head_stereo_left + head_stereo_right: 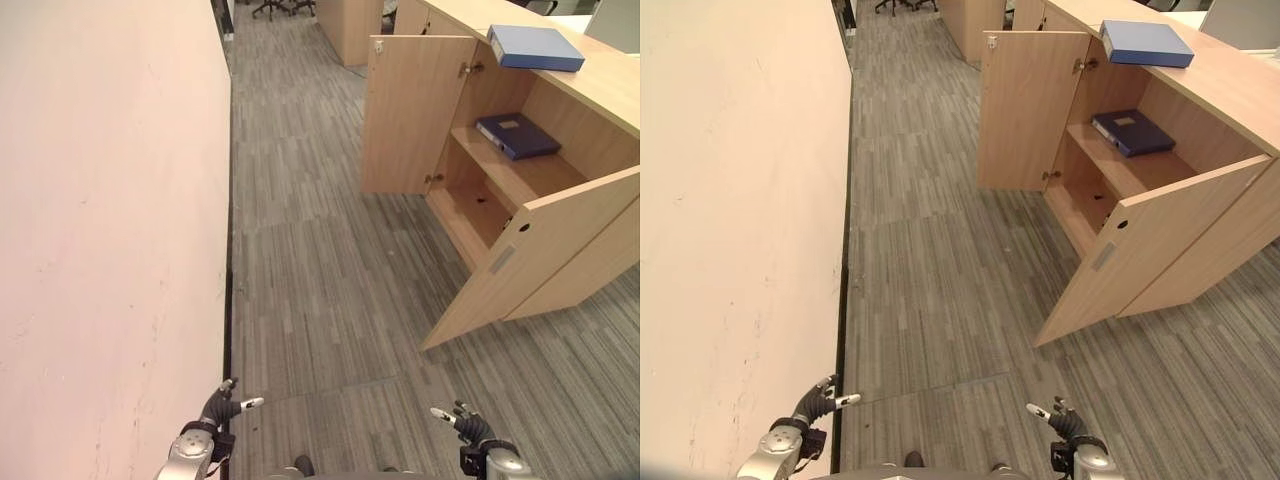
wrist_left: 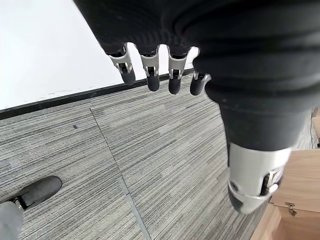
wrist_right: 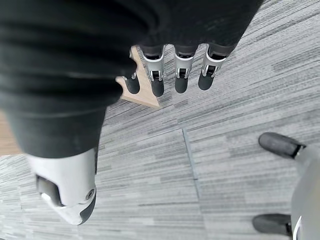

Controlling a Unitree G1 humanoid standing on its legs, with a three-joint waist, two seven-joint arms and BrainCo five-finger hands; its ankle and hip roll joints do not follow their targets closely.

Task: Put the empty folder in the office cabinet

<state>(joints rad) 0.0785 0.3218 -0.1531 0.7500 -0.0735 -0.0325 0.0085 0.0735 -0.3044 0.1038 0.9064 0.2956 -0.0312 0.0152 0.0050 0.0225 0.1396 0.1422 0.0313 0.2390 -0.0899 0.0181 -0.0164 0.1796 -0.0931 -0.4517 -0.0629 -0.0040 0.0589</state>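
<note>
Two blue folders, one [image 1: 536, 47] flat on the cabinet [image 1: 560, 250] top, one [image 1: 517, 135] on its upper shelf, two doors swung open, left hand [image 1: 217, 408] and right hand [image 1: 468, 424] low over the carpet [image 1: 320, 290], fingers [image 2: 150, 75] straight and relaxed, holding nothing

1. The cabinet [image 1: 410, 110] at about 2 o'clock looks like pale wood-grain laminate, smooth and matt, doors and shelf alike.
2. Dark blue folder [image 1: 517, 135] on its shelf has a slightly glossy, plastic-looking cover.
3. The lighter blue binder [image 1: 536, 46] on top looks matt, card or plastic, can't tell which.
4. Floor [image 1: 320, 260] is grey striped carpet tile, rough-ish and matt.
5. The wall [image 1: 100, 220] at 9 o'clock is smooth, pale, matt.
</note>
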